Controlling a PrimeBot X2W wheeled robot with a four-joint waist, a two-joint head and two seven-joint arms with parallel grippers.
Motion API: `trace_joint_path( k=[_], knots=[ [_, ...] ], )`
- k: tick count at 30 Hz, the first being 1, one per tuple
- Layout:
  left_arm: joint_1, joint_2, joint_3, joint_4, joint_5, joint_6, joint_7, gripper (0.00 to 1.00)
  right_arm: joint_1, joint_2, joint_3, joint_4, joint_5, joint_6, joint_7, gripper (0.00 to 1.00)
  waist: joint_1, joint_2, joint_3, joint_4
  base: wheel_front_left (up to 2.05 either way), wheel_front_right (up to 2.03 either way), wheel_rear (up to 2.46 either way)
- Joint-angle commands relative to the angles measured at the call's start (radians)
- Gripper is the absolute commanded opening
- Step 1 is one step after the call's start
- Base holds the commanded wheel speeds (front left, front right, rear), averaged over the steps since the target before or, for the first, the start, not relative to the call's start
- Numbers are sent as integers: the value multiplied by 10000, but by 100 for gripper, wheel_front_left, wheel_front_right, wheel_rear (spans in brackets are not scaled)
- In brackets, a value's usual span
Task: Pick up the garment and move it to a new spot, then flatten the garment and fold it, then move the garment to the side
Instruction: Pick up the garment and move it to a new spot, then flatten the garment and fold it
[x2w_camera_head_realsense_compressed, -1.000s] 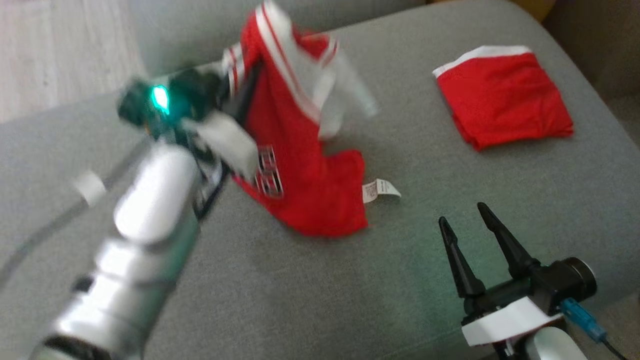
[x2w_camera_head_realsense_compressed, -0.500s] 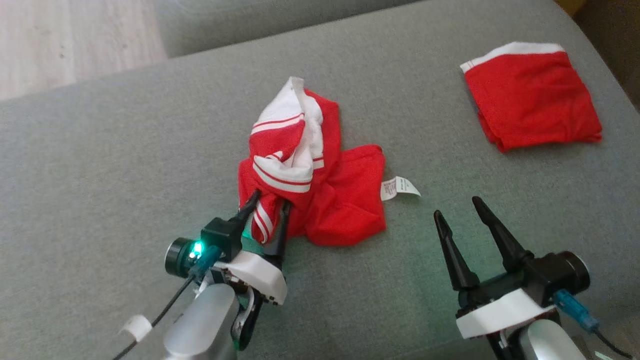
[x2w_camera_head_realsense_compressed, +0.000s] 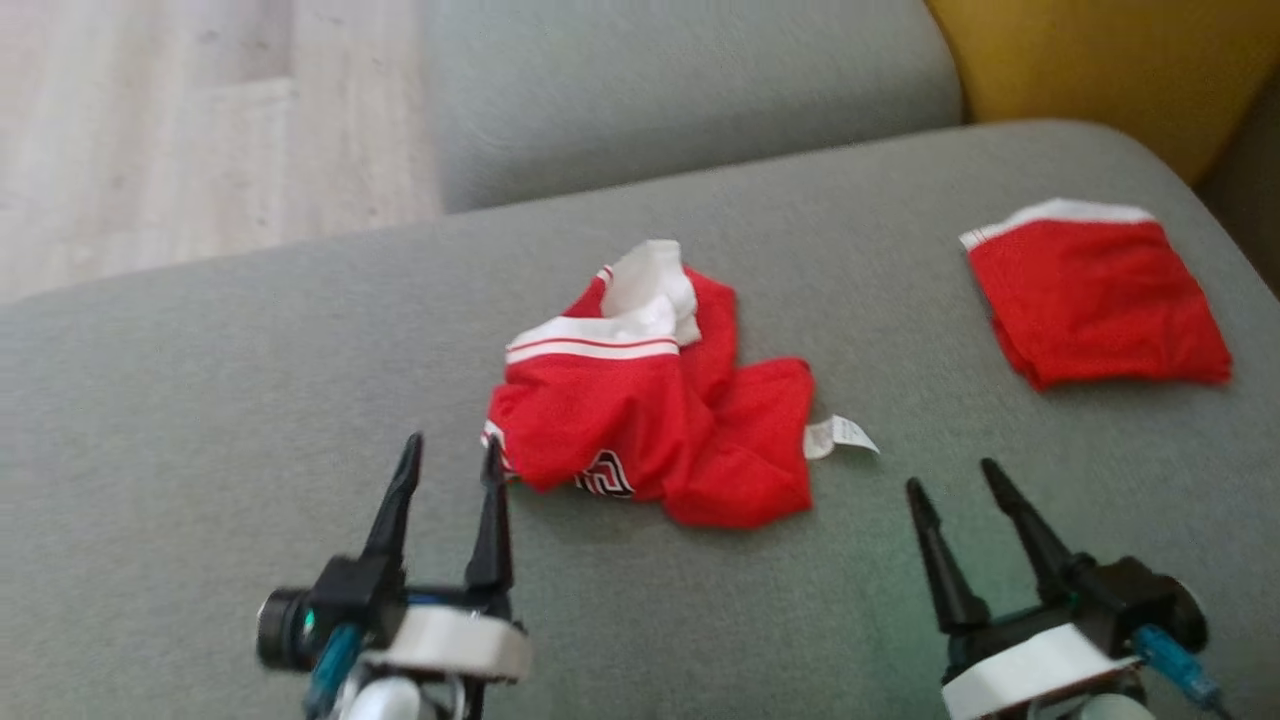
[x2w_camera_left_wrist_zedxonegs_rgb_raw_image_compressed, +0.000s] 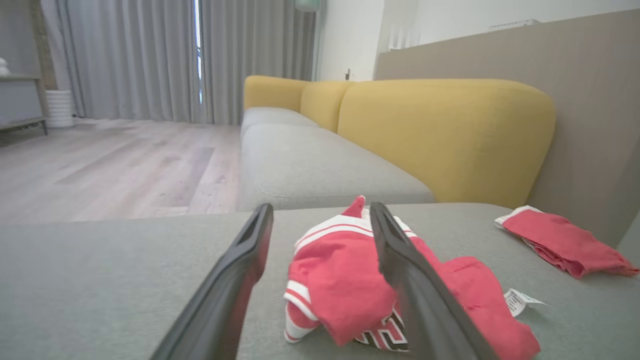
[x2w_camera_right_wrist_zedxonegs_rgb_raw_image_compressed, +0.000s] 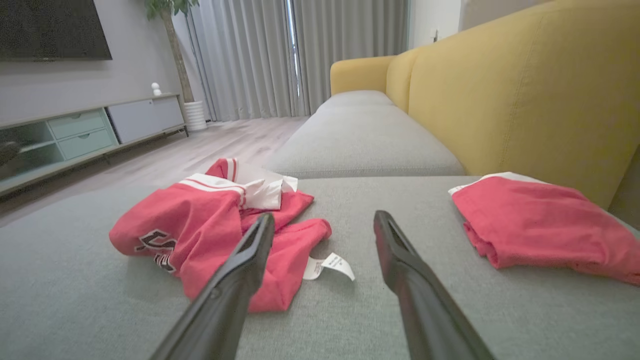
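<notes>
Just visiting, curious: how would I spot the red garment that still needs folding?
On the grey sofa seat, before the yellow backrest, look near the middle. The crumpled red garment lies there, left of a folded red garment. It alone is rumpled, showing black lettering and a white tag sticking out.

left claw (x2w_camera_head_realsense_compressed: 452, 442): let go, drawn back | garment (x2w_camera_head_realsense_compressed: 620, 400): dropped, lies crumpled

Grey sofa seat (x2w_camera_head_realsense_compressed: 200, 400) with yellow backrest (x2w_camera_left_wrist_zedxonegs_rgb_raw_image_compressed: 440, 130) — pale wood floor (x2w_camera_head_realsense_compressed: 150, 130), grey curtains (x2w_camera_right_wrist_zedxonegs_rgb_raw_image_compressed: 250, 55).
</notes>
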Motion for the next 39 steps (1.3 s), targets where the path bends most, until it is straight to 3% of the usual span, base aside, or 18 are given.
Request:
trace_joint_path(
  k=[1, 10, 18, 39],
  knots=[
    [-60, 15, 488, -510, 177, 77, -105, 100, -94, 20, 9, -261, 4, -7, -108, 100, 2, -1, -361, 339, 0, 0, 0],
    [1923, -14, 1386, -1998, 865, 129, -106, 100, 491, 412, -551, -154, -159, -7, -109, 100, 2, -1, -986, 861, 0, 0, 0],
    [3131, -23, 1744, -2520, 1031, 100, -106, 100, 1037, 564, -861, -201, -221, -7, -109, 100, 2, -1, -1149, 1171, 0, 0, 0],
    [3297, -25, 1659, -2528, 1096, 167, -106, 100, 1144, 683, -922, -195, -215, -7, -109, 100, 2, -1, -1209, 1366, 0, 0, 0]
  ],
)
